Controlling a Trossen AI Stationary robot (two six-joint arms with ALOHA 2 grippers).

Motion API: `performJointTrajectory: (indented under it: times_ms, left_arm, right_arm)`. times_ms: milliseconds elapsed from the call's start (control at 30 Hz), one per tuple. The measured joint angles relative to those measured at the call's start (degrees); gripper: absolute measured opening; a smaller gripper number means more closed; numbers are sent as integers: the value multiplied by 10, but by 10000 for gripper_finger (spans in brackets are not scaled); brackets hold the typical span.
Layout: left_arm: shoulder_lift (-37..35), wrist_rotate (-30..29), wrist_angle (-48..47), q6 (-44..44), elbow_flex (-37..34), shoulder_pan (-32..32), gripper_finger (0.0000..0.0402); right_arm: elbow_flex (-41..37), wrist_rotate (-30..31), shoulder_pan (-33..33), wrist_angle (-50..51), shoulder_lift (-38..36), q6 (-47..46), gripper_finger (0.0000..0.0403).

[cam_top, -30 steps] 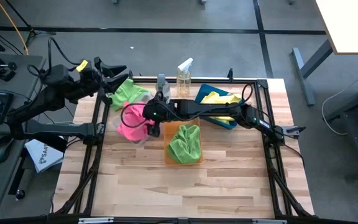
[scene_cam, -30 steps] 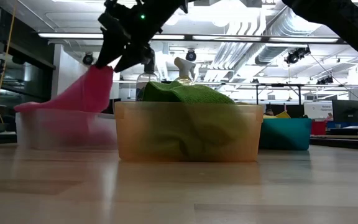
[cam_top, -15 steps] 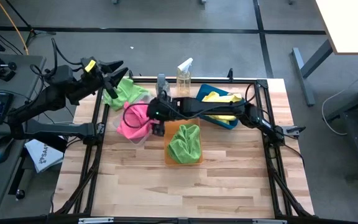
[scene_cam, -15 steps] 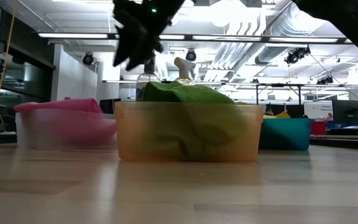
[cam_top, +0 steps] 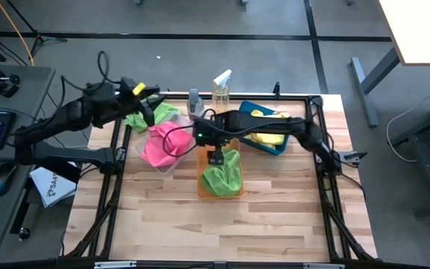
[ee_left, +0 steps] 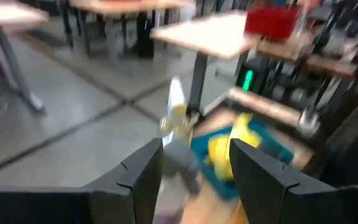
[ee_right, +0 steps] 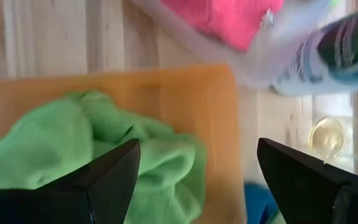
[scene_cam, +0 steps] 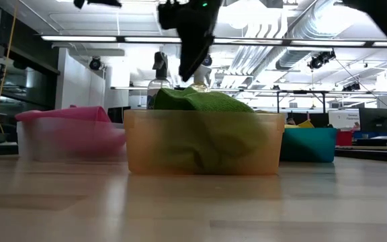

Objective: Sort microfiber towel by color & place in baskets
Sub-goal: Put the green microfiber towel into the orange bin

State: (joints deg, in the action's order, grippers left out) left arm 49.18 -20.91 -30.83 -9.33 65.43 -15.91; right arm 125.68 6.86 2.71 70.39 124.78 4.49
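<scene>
Right pincer (cam_top: 216, 158) has moved, open, over orange basket (cam_top: 201, 183); low view shows it.

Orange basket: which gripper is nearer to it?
Right. The right gripper hangs open over the orange basket; the left gripper is off beyond the clear basket.

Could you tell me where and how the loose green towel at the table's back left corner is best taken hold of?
Best pinched on its raised, crumpled fold, coming straight down from above: the loose green towel lies bunched on the table beside the clear basket, so a ridge stands up. The left end effector, open, hovers right there.
</scene>
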Motion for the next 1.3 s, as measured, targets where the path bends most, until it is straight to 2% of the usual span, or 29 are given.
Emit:
performJointTrajectory:
  times_ms: [67,167,267,333,433,567,733,833,1000,1200,1300]
  left_arm:
    - [8,-7,-32,-10,0,-1,174]
    - [16,-14,-62,-16,0,-2,174]
    - [25,-55,-93,-44,0,-14,174]
    - [37,-94,-127,-78,0,-36,174]
    - [67,-124,-212,-115,0,-109,174]
    - [128,-77,-297,-164,-3,-229,174]
    - [182,-36,-288,-199,-68,-305,174]
    - [190,-17,-271,-246,-144,-314,174]
    - [161,4,-149,-367,-283,-311,174]
    - [161,-51,6,-414,-348,-327,174]
    - [185,-82,24,-437,-351,-346,174]
  right_arm:
    - [-65,-2,-1,-17,-45,-23,318]
    - [-225,11,-6,-70,-152,-81,318]
    - [-423,44,-18,-131,-291,-194,318]
    - [-540,52,-29,-165,-385,-304,318]
    - [-677,52,-51,-228,-513,-473,318]
    - [-792,81,-78,-313,-635,-598,318]
    - [-848,111,-72,-353,-699,-633,318]
    - [-850,110,-68,-355,-702,-621,318]
    - [-845,112,-68,-359,-700,-599,318]
    - [-845,133,-66,-360,-700,-596,318]
    - [-845,130,-58,-363,-700,-600,318]
